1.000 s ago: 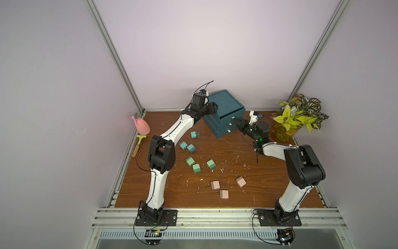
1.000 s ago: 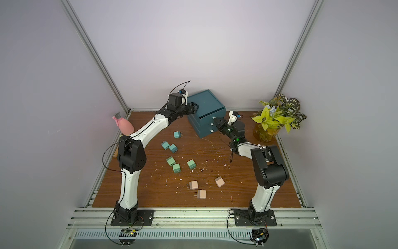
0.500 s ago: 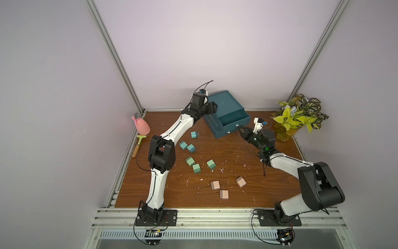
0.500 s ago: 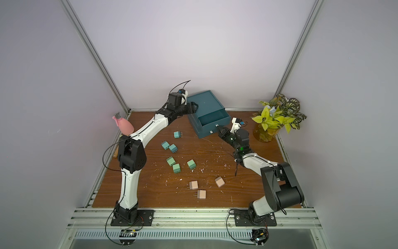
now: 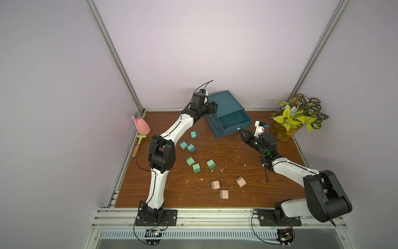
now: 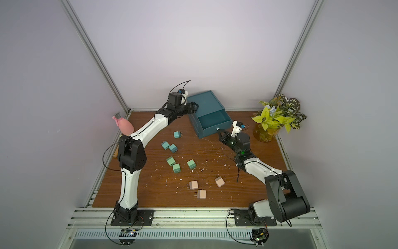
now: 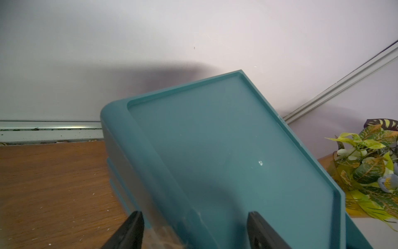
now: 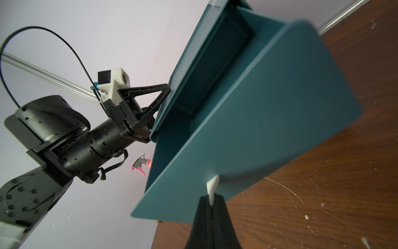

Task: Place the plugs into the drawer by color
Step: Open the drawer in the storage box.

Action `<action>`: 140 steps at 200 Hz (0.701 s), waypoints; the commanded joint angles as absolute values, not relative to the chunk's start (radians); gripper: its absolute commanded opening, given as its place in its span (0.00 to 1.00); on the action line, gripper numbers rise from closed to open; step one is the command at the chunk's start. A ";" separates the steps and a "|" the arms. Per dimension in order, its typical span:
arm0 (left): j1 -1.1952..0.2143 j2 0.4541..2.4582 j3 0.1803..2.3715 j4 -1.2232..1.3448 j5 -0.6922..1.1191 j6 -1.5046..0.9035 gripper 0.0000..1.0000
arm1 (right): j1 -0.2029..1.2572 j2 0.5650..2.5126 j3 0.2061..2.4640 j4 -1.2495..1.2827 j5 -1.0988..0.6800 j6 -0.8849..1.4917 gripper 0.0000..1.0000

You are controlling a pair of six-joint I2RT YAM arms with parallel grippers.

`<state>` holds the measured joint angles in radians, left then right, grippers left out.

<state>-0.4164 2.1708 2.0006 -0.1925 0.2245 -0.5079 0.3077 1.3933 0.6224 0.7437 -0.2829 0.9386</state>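
1. Drawing the top drawer (image 5: 233, 129) out of the chest (image 5: 224, 103) was the step in hand. The right gripper (image 8: 212, 201) was pinched closed on the white tab handle (image 8: 212, 186). The drawer stood well out, and its cavity looked empty in both top views.
2. The left gripper (image 7: 193, 217) had its jaws apart, astride the upper edge of the chest's side wall, as a brace. Whether either finger touched the plastic could not be told.
3. The pull was best kept straight and level along the drawer's travel. The thin tab would likely slip or bend under a sideways load.
4. The brace was best kept on until the tab was let go. Otherwise the light chest would probably slide on the table (image 5: 247, 194).
5. All nine plugs lay on the table, apart from the chest: three teal-blue plugs (image 5: 190, 148), three green plugs (image 5: 196, 168) and three beige-pink plugs (image 5: 215, 184).
6. The two lower drawer fronts were hidden beneath the drawn-out drawer in both top views.
7. The right wrist view blurred the drawer front. The left wrist view cut off the fingers and showed no plugs.
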 commanded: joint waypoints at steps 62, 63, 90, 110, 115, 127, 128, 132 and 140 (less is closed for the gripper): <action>-0.405 2.102 2.031 -0.263 0.229 -0.481 0.76 | 0.358 1.221 0.639 0.572 -0.218 0.718 0.33; -0.405 2.100 2.031 -0.264 0.229 -0.480 0.76 | 0.362 1.219 0.639 0.568 -0.214 0.713 0.33; -0.405 2.074 2.031 -0.302 0.220 -0.466 0.76 | 0.446 1.212 0.659 0.489 -0.140 0.629 0.33; -0.407 2.051 2.020 -0.369 0.202 -0.431 0.75 | 0.455 1.212 0.668 0.462 -0.134 0.589 0.33; -0.407 2.040 2.008 -0.382 0.193 -0.418 0.75 | 0.457 1.209 0.670 0.455 -0.131 0.579 0.33; -0.407 2.004 1.963 -0.406 0.151 -0.379 0.76 | 0.457 1.198 0.673 0.446 -0.125 0.556 0.34; -0.407 2.000 1.959 -0.406 0.147 -0.374 0.76 | 0.457 1.198 0.673 0.445 -0.124 0.553 0.34; -0.406 1.985 1.940 -0.410 0.127 -0.357 0.77 | 0.456 1.195 0.675 0.441 -0.121 0.545 0.34; -0.405 1.956 1.903 -0.416 0.088 -0.308 0.77 | 0.457 1.187 0.677 0.435 -0.118 0.529 0.34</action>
